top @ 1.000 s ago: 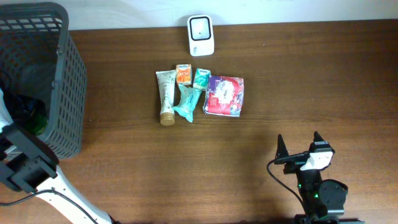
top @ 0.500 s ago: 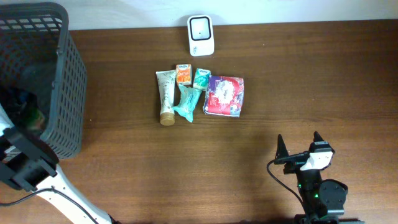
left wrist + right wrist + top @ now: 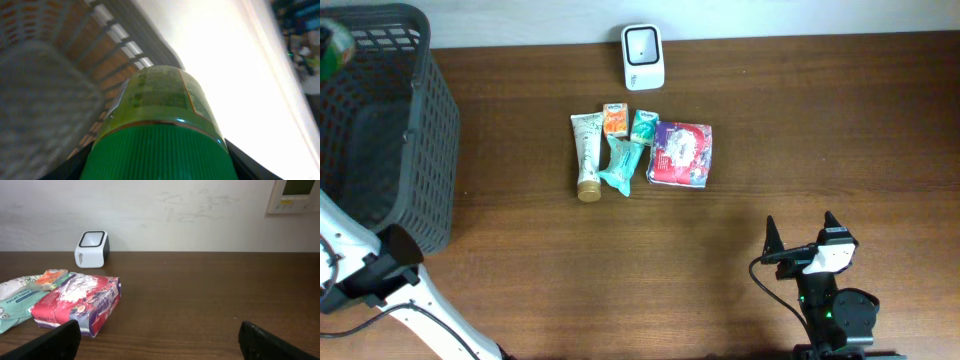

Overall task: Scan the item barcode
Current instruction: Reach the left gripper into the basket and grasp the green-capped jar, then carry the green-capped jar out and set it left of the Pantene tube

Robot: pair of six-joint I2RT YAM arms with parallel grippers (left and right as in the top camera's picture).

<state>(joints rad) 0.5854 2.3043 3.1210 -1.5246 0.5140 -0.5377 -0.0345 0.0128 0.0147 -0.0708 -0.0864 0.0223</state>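
Worktop (image 3: 840, 120), dark brown wood. Basket (image 3: 425, 150), dark grey mesh, standing at the far left corner. Bottle (image 3: 160, 105), green ribbed cap and green-yellow label, lifted off the worktop beside the basket's rim at the far left corner; it shows only as a blurred green spot in the overhead view; no barcode can be made out. Left gripper (image 3: 155, 165): clamped on the bottle at its cap end, one dark finger (image 3: 67, 170) on each side. Scanner (image 3: 643, 57), white with a dark window, upright at the middle of the far edge, well apart from the bottle. Group of goods just in front of the scanner, lying flat and close together: cream tube (image 3: 586, 155), cap toward the near edge; small orange pack (image 3: 614, 120); small teal pack (image 3: 643, 125); teal tissue pack (image 3: 623, 165) between the tube and the red pack; red and purple pack (image 3: 680, 153), the rightmost. Right gripper (image 3: 800, 225): by the near edge, right of the middle, jaws spread wide, nothing between them, pointing toward the far edge.
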